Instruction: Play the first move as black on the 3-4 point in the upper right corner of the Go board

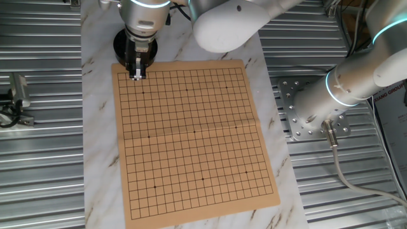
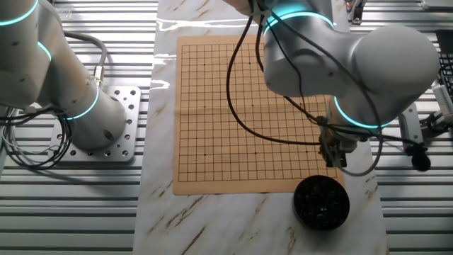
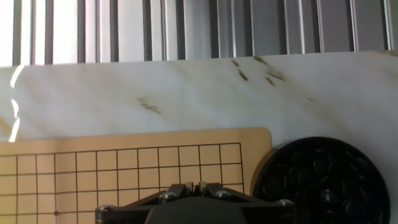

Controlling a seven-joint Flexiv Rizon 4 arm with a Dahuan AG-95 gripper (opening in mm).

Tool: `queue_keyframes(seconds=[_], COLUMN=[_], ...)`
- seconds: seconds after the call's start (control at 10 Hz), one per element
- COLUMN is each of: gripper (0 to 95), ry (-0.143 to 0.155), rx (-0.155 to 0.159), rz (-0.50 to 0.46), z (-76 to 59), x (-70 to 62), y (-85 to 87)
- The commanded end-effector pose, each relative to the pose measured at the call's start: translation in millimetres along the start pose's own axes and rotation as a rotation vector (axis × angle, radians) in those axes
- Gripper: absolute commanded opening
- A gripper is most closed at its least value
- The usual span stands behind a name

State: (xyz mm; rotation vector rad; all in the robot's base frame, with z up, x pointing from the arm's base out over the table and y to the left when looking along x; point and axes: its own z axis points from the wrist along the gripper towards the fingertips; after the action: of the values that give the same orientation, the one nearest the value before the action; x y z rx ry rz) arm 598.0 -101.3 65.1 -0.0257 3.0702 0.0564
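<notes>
The tan Go board lies on a marble slab, and no stones show on its grid. A round black bowl of dark stones stands just off one board corner. My gripper hangs over that same corner, beside the bowl. In the hand view my gripper shows at the bottom edge, the fingers drawn close with only a thin dark slit between them. The bowl is at the lower right there and the board at the lower left. The first move as black is hidden; no single stone shows at the fingertips.
The marble slab rests on a ribbed metal tabletop. The arm's base plate is bolted beside the board. A thick black cable loops over the board. A small metal fixture stands at the left edge.
</notes>
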Motion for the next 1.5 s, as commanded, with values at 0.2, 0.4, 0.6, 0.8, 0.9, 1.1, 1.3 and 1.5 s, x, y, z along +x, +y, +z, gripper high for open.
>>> queue_keyframes(seconds=[0.2,0.4,0.6,0.8,0.9,1.1,1.3,1.5], gripper=[0.0,0.0,0.0,0.0,0.0,0.0,0.0,0.0], ry=[-0.001,0.001,0.007,0.006,0.007,0.009,0.008,0.008], rx=[0.041,0.041,0.030,0.026,0.027,0.026,0.024,0.024], rz=[-0.081,-0.103,-0.140,-0.162,-0.160,-0.156,-0.165,-0.164], z=[0.0,0.0,0.0,0.0,0.0,0.0,0.0,0.0], x=[0.0,0.0,0.0,0.0,0.0,0.0,0.0,0.0], y=[-0.6,-0.6,-0.6,-0.6,-0.6,-0.6,-0.6,-0.6])
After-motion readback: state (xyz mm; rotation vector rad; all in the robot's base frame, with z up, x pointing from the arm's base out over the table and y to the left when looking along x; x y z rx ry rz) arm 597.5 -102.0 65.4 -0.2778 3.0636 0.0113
